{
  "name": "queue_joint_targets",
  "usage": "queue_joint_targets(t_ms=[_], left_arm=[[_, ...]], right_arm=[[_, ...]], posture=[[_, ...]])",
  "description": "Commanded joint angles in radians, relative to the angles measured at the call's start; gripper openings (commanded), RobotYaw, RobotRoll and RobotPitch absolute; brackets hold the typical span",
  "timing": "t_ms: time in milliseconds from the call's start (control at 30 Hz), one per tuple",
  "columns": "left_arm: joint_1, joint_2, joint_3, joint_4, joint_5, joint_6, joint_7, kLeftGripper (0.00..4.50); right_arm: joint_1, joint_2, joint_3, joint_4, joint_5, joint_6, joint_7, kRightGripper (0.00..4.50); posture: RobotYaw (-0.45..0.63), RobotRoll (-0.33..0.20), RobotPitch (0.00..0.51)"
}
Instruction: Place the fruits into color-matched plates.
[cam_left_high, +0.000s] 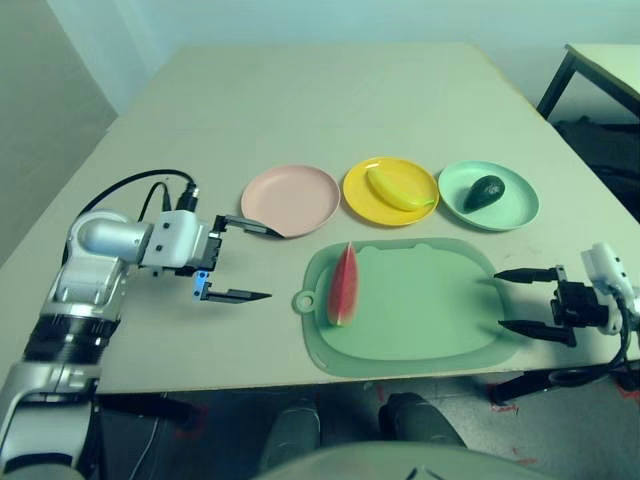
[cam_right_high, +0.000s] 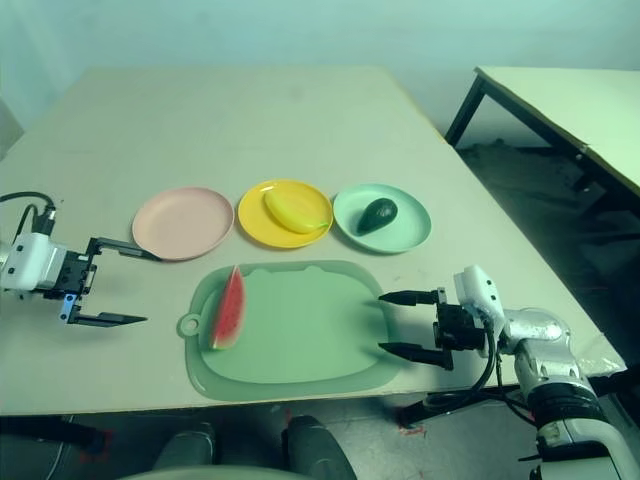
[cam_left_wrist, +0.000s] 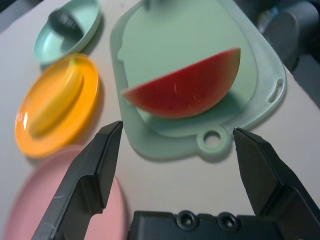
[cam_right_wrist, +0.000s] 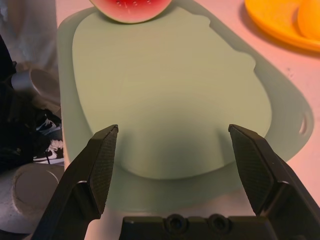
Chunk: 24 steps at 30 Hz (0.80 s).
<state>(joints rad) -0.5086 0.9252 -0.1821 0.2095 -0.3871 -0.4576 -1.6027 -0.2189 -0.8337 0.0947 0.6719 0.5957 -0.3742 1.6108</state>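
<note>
The left end effector is hovering over the surface with its two black fingers spread wide apart and nothing between them, pointing toward the middle of the scene; its upper fingertip is reaching over the near rim of the pale pink plate, though whether it is touching the rim cannot be told. The right end effector is sitting at the opposite side, its fingers likewise standing wide apart and empty, pointing inward at the right edge of the green mat, its tips just at that edge. Between the two end effectors, the mat is lying flat near the front edge of the surface, its ring tab facing the left end effector. The red watermelon wedge is resting on the left part of the mat, close to the tab, green rind down on the mat. Beyond the mat, three round plates are sitting in a row, near one another: the pink plate on the left is carrying no fruit, the yellow plate in the middle is holding the yellow banana, and the mint green plate on the right is holding the dark green avocado.
</note>
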Motion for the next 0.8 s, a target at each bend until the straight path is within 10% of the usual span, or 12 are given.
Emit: queue_joint_targets(t_ms=[33, 400, 800], left_arm=[[-0.110, 0.049, -0.186, 0.056, 0.000, -0.150, -0.012, 4.50], [-0.434, 0.002, -0.582, 0.312, -0.027, -0.455, -0.012, 4.50], [-0.578, -0.111, -0.732, 0.464, -0.038, -0.626, -0.012, 4.50]], right_arm=[[0.016, 0.020, -0.032, -0.015, -0.009, -0.008, 0.004, 4.46], [0.084, 0.078, -0.112, -0.083, -0.044, 0.027, -0.002, 4.46], [0.042, 0.054, -0.102, -0.151, 0.006, 0.154, 0.004, 4.46]], posture=[[-0.14, 0.000, 0.019], [-0.18, 0.000, 0.016], [-0.18, 0.000, 0.022]])
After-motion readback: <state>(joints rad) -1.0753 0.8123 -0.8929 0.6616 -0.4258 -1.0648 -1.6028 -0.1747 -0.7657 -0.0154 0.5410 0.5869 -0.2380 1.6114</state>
